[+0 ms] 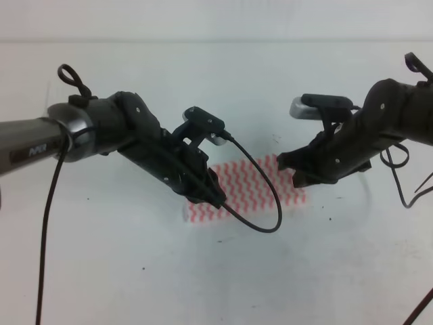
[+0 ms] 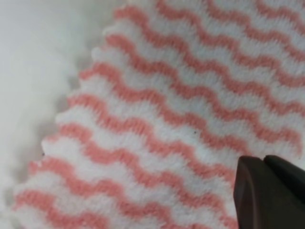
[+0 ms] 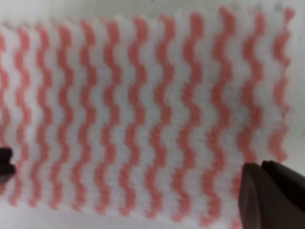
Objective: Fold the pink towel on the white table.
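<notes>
1. Exterior high view: the pink towel lies flat near the middle of the white table. It is a thin cloth with pink-red and white wavy stripes. Its left part is hidden behind the left gripper, which reaches down over that end. The right gripper hangs over the towel's right end. A black cable loops across the towel from the left arm. Whether either gripper's fingers are spread or pressed together cannot be told from here.

2. Left wrist view: the towel fills most of the picture, its scalloped edge running down the left side against the bare table. Its weave looks soft and fuzzy, and the stripes run in slanted waves. One dark fingertip shows at the lower right over the cloth; the finger spacing cannot be told.

3. Right wrist view: the towel lies spread and flat, with its stripes running up and down the picture. A strip of table shows along the top. A dark fingertip sits at the lower right and part of the left gripper shows at the left edge; the finger spacing cannot be told.
</notes>
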Motion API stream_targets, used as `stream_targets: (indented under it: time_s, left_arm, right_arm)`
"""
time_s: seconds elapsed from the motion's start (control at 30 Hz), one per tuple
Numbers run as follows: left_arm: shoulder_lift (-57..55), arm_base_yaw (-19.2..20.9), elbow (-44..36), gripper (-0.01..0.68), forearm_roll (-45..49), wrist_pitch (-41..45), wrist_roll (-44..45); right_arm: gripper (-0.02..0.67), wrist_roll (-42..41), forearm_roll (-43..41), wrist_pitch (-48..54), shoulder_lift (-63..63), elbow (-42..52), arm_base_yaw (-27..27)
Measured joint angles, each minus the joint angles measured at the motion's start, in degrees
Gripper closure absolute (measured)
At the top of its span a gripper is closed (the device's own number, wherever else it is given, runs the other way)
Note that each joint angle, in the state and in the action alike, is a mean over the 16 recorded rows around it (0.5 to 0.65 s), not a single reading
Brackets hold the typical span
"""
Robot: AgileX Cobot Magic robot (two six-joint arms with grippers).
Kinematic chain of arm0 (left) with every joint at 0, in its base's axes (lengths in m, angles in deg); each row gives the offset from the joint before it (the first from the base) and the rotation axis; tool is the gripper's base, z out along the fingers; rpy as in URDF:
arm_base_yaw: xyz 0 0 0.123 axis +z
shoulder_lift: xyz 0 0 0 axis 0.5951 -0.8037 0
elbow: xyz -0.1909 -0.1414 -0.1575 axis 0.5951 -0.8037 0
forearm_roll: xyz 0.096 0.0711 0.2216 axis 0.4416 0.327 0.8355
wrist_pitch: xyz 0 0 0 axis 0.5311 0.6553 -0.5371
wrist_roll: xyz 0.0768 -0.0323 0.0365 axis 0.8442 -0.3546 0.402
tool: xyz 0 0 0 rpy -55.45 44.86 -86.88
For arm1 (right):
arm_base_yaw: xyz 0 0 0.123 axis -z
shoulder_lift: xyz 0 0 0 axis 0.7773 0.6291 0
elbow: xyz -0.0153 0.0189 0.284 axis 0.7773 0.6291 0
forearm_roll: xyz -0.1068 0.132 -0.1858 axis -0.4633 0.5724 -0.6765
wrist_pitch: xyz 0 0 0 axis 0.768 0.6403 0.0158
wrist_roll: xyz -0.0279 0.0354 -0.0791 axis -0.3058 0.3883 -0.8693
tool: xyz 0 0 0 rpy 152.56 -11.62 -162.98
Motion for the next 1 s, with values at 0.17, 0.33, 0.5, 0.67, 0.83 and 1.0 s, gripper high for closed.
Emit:
stream_targets:
  time_s: [0.17,0.33,0.5,0.67,0.83,1.0]
  left_arm:
    - [-0.59,0.0,0.01,0.677,0.47,0.16,-0.68]
    - [-1.18,0.0,0.05,0.677,0.54,0.34,-0.87]
    - [-1.42,0.0,0.09,0.678,0.62,0.76,-0.92]
    - [-1.08,0.0,0.12,0.678,0.7,0.5,-0.91]
    - [-0.69,0.0,0.12,0.677,0.8,-0.01,-0.89]
    - [-0.4,0.0,0.11,0.677,0.86,-0.81,-0.8]
  right_arm:
    - [0.666,-0.01,0.03,1.31,1.03,-0.01,-0.01]
    - [0.666,-0.02,0.06,1.9,1.63,-0.04,-0.01]
    - [0.667,-0.02,0.24,2.0,0.48,-0.06,-0.01]
    - [0.667,-0.11,0.48,2.21,-1.47,-0.09,-0.44]
    - [0.667,-0.51,0.87,2.16,-3.29,-0.1,-1.99]
    - [0.667,-0.9,1.21,1.74,-3.48,-0.11,-3.78]
